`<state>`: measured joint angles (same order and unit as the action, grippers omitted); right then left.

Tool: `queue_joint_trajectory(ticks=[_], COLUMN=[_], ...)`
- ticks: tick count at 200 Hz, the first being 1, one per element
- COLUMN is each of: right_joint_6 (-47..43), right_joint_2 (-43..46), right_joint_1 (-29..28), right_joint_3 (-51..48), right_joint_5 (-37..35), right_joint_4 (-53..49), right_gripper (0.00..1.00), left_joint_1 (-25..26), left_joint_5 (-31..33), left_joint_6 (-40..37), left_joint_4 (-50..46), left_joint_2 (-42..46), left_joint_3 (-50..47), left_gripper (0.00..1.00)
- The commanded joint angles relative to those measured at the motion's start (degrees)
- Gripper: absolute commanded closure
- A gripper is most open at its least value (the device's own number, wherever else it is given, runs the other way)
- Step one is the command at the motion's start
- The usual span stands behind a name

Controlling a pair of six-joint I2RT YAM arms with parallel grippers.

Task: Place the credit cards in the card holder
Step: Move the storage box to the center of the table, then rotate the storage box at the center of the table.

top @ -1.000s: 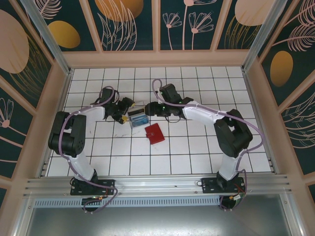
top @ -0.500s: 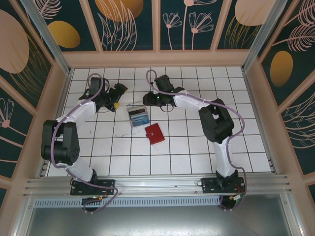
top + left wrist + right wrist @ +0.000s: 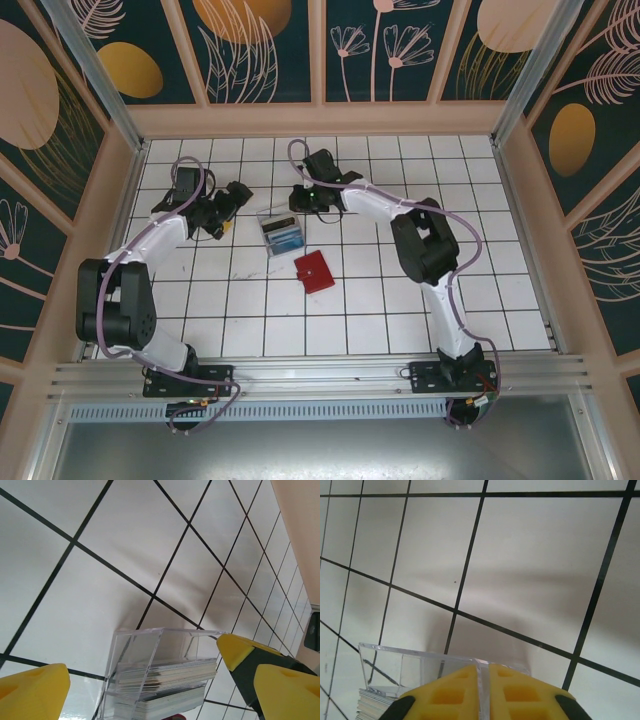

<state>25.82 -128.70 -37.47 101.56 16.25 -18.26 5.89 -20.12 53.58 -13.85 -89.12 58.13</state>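
The credit cards [image 3: 165,675] are not loose yet. They lie as a stack inside a clear box [image 3: 279,234] near the middle of the table [image 3: 400,300], and the red card holder [image 3: 315,272] lies closed just beside the box, on the side nearer the arm bases. The step in hand is, I judge, to take hold of the box. To get a card out later, one arm should steady the box while the other lifts a single card by its edge, because a thin stack slips easily and the light box may slide on the tiles. The left fingers [image 3: 30,692] stand wide apart and hold nothing, with the box beyond them. The right fingers [image 3: 450,695] are pressed together with only a thin pale line between them, and I cannot tell whether that is the clear edge of the box. The top view shows the holder and how both arms flank the box, while the left wrist view shows the card edges, layer on layer.
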Motion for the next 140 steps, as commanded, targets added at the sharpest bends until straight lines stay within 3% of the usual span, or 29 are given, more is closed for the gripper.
queue_joint_trajectory(ticks=[1, 26, 48, 95, 140], right_joint_6=[4.85, 13.74, 25.14, 48.32, 63.92], right_joint_2=[0.58, 5.01, 7.19, 15.84, 20.05], right_joint_1=[-0.41, -0.33, 0.17, 0.03, 0.48], right_joint_3=[-0.63, -6.95, -8.75, -20.04, -27.83], right_joint_5=[-6.78, -14.47, -21.79, -36.66, -37.48], right_joint_4=[-1.51, 1.46, -1.95, -0.68, 1.8], right_gripper=[0.97, 1.0, 1.0, 1.0, 0.99], left_joint_1=[-0.35, -0.35, -0.37, -0.2, 5.34], left_joint_5=[1.04, 0.04, -4.07, -10.83, -10.48], left_joint_6=[-3.84, -5.39, -9.03, -8.15, -14.89], left_joint_4=[-2.87, 0.47, -1.55, 4.31, 6.22], left_joint_2=[1.45, 2.13, -0.12, 0.01, 2.18], left_joint_3=[1.08, -0.89, 1.8, -1.1, -3.84], left_gripper=[0.05, 0.04, 0.03, 0.03, 0.03])
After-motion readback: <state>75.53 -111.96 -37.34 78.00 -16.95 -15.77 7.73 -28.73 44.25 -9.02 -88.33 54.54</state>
